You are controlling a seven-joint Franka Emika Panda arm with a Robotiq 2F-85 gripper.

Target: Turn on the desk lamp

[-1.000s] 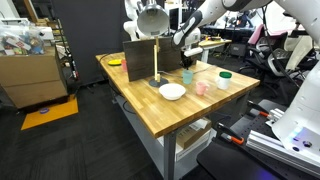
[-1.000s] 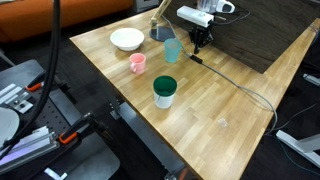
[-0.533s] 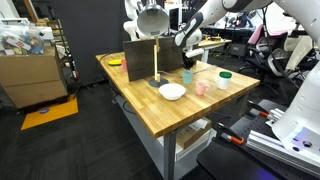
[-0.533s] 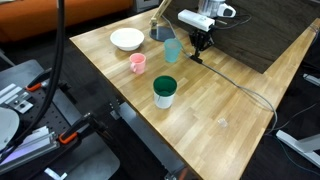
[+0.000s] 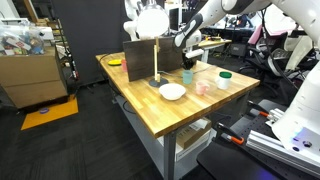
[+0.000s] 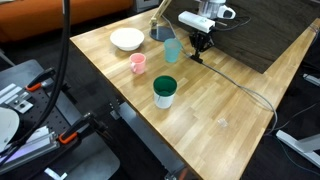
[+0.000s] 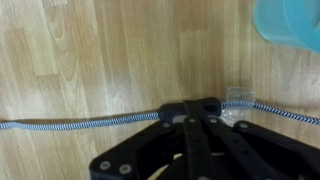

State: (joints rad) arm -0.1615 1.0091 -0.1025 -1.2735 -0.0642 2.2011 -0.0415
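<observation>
The desk lamp stands at the table's far side, with a thin brass stem, a dark base and a dome shade that glows bright white. Its blue-and-white braided cord runs across the wood to a dark inline switch. My gripper is shut, and its fingertips rest on that switch. In both exterior views the gripper points down at the tabletop, just beside a teal cup.
A white bowl, a pink cup and a white cup with a green inside stand on the wooden table. A dark upright board stands behind the gripper. The teal cup shows at the wrist view's corner.
The lamp's dome shade has turned from dull grey to bright white. The gripper has come down a little onto the cord's switch.
</observation>
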